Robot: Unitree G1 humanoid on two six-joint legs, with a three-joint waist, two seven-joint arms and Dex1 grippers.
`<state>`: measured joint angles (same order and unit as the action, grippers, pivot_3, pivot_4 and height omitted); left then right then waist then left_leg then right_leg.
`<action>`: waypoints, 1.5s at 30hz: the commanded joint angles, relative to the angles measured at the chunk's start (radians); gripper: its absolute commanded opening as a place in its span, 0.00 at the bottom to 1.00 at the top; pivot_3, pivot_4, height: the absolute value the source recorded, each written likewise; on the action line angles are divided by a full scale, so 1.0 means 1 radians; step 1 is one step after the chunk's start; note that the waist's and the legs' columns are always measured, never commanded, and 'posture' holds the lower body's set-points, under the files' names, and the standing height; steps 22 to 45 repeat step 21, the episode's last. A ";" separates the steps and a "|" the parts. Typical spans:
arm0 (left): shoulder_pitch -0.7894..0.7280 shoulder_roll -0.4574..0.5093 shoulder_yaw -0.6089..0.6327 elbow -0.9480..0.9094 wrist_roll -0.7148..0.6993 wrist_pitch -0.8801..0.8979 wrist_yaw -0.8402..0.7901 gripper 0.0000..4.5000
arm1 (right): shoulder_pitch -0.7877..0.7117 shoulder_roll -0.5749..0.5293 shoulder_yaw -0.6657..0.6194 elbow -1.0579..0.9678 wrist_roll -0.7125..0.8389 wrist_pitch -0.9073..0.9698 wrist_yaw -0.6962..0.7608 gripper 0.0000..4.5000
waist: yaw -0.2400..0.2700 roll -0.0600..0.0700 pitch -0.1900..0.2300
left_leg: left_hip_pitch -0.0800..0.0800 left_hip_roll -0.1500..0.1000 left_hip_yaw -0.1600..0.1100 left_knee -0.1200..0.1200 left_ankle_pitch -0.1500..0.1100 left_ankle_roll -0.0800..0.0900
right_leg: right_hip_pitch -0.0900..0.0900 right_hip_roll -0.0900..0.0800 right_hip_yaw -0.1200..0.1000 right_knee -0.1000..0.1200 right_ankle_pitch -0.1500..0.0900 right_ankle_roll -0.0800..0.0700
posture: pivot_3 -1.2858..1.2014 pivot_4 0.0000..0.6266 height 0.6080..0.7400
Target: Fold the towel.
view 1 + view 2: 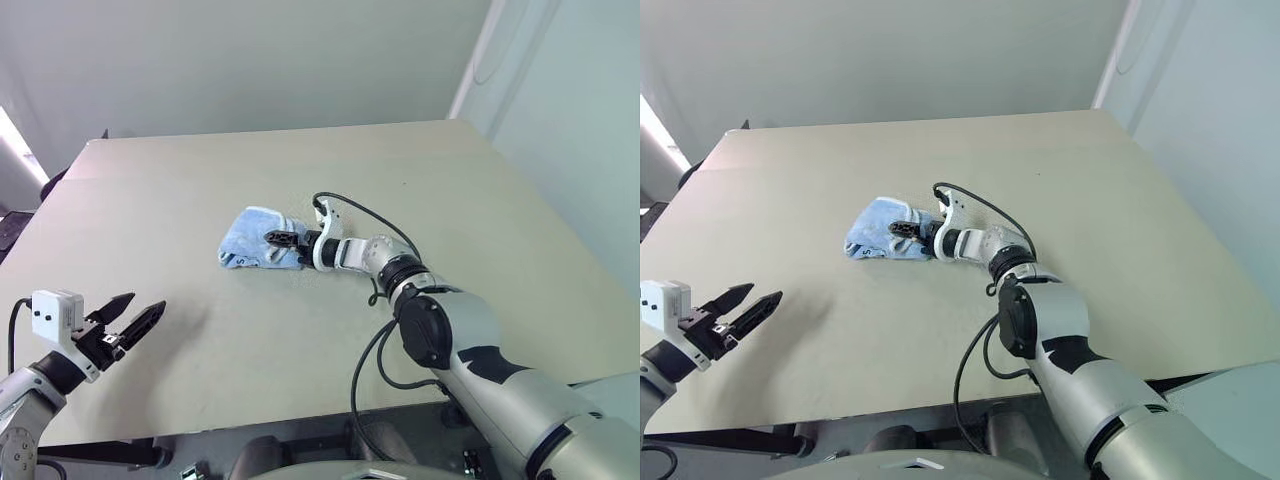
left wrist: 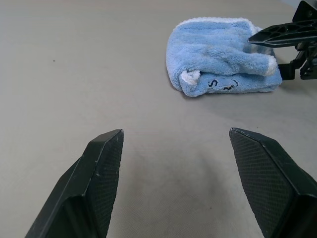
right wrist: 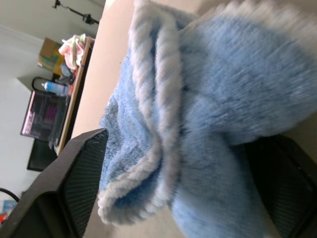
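The light blue towel (image 1: 258, 240) lies bunched and folded over near the middle of the table, its white edging and a small dark mark (image 2: 223, 84) facing my left gripper. My right gripper (image 1: 283, 240) is at the towel's right end, open, with its fingers spread to either side of the cloth (image 3: 198, 124); one finger (image 2: 277, 33) lies over the top layer. My left gripper (image 1: 133, 315) hovers open and empty above the table's near left part, well short of the towel.
The beige table (image 1: 300, 160) stretches wide around the towel, with its front edge close below my left gripper. A black cable (image 1: 365, 212) loops from my right wrist. Walls stand behind and to the right.
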<state>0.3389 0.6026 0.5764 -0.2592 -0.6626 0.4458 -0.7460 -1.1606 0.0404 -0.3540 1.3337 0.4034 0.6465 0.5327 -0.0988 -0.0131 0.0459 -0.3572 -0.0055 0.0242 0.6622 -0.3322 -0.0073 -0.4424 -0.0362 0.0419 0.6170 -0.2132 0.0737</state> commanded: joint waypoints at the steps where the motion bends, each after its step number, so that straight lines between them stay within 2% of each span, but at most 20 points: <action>1: -0.028 0.025 0.015 -0.015 -0.012 -0.005 -0.011 0.80 | -0.043 -0.053 0.066 -0.083 -0.051 0.001 0.141 1.00 | 0.000 0.000 0.000 | 0.000 0.000 0.000 0.000 0.000 0.000 | 0.000 0.000 0.000 0.000 0.000 0.000 | 0.52 0.00 1.00; 4: -0.048 0.025 0.004 -0.017 -0.004 -0.010 -0.008 0.80 | 0.000 -0.099 0.194 -0.228 -0.116 -0.038 0.324 1.00 | -0.001 0.001 0.000 | 0.000 0.000 0.000 0.001 0.000 0.000 | 0.000 0.000 0.000 0.000 0.000 0.000 | 0.52 0.00 1.00; 6: -0.059 0.022 -0.012 -0.022 0.008 -0.013 -0.005 0.80 | 0.126 -0.150 0.296 -0.508 -0.129 -0.082 0.445 1.00 | 0.001 0.000 -0.001 | 0.000 0.000 0.000 0.001 0.000 0.000 | 0.000 0.001 0.000 0.001 0.000 0.001 | 0.52 0.00 1.00; 8: -0.066 0.022 -0.026 -0.024 0.019 -0.016 -0.005 0.80 | 0.307 -0.208 0.372 -0.827 -0.155 -0.253 0.504 1.00 | 0.006 0.000 -0.002 | 0.000 0.001 -0.002 0.000 0.000 0.000 | 0.001 0.003 -0.002 -0.001 0.000 0.001 | 0.52 0.00 1.00; 11: -0.084 0.024 -0.038 -0.003 0.029 -0.020 -0.014 0.80 | 0.491 -0.250 0.364 -1.078 -0.099 -0.376 0.556 1.00 | 0.006 0.000 -0.002 | -0.001 0.000 -0.002 0.000 0.000 0.000 | 0.001 0.003 -0.002 -0.001 0.000 0.002 | 0.52 0.00 1.00; 13: -0.095 0.022 -0.056 0.016 0.044 -0.031 -0.019 0.80 | 0.585 -0.324 0.379 -1.168 -0.058 -0.331 0.646 1.00 | 0.004 0.002 -0.001 | 0.000 0.000 -0.001 0.001 0.000 0.000 | 0.001 0.003 -0.001 0.001 0.000 0.002 | 0.52 0.00 1.00; 21: -0.144 0.015 -0.100 0.027 0.053 -0.030 -0.020 0.80 | 0.733 -0.501 0.443 -1.276 0.012 -0.160 0.753 1.00 | 0.006 0.000 0.000 | 0.019 0.003 0.000 0.004 0.000 0.001 | 0.019 0.008 0.000 0.001 -0.003 -0.002 | 0.52 0.00 1.00; 45: -0.144 0.015 -0.100 0.027 0.053 -0.030 -0.020 0.80 | 0.733 -0.501 0.443 -1.276 0.012 -0.160 0.753 1.00 | 0.006 0.000 0.000 | 0.019 0.003 0.000 0.004 0.000 0.001 | 0.019 0.008 0.000 0.001 -0.003 -0.002 | 0.52 0.00 1.00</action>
